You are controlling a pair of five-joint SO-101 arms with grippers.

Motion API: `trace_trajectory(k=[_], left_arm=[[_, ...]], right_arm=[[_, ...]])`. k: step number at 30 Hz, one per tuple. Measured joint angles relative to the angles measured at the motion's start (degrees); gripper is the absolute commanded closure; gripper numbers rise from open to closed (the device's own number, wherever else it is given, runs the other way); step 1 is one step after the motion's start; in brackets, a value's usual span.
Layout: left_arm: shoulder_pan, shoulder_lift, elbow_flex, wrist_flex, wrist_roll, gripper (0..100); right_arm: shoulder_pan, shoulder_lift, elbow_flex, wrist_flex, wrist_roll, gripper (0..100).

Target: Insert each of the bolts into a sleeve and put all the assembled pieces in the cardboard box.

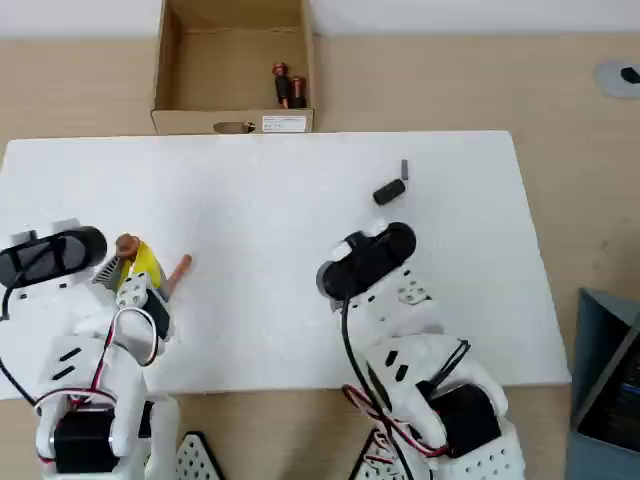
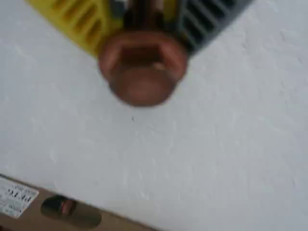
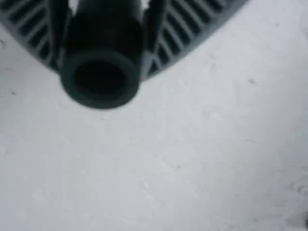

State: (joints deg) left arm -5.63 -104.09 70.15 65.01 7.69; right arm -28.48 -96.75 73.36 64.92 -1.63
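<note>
High view: left hand (image 1: 128,264) holds bolt (image 1: 127,245) toward board's (image 1: 270,270) left edge

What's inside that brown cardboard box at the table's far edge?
Two copper-headed bolts in dark sleeves lie together in the cardboard box, toward its near right corner. Its near wall hides the floor strip behind it.

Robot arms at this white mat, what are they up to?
The left tool is shut on a copper bolt, and the right tool is shut on a black sleeve, both above the white mat. The parts are not yet joined. A second sleeve lies on the mat, and assembled pieces already sit in the cardboard box.
</note>
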Motion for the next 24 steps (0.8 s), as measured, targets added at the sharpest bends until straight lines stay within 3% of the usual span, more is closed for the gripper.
trace_trajectory(k=[10, 16, 20, 24], left_arm=[[1.0, 0.0, 0.0, 0.0, 7.9, 100], [11.1, 0.0, -0.2, -1.9, 16.8, 100], [17.8, 0.0, -0.9, -4.7, 17.8, 100], [20.2, 0.0, -0.9, -6.7, 17.8, 100]], right_arm=[[-8.0, 0.1, 4.0, -7.2, 0.0, 98.9], [-11.9, 0.1, 4.0, -7.8, 0.0, 98.9], [-14.7, 0.1, 4.0, -7.8, 0.4, 98.9], [-15.8, 0.1, 4.0, -7.8, 2.5, 98.9]])
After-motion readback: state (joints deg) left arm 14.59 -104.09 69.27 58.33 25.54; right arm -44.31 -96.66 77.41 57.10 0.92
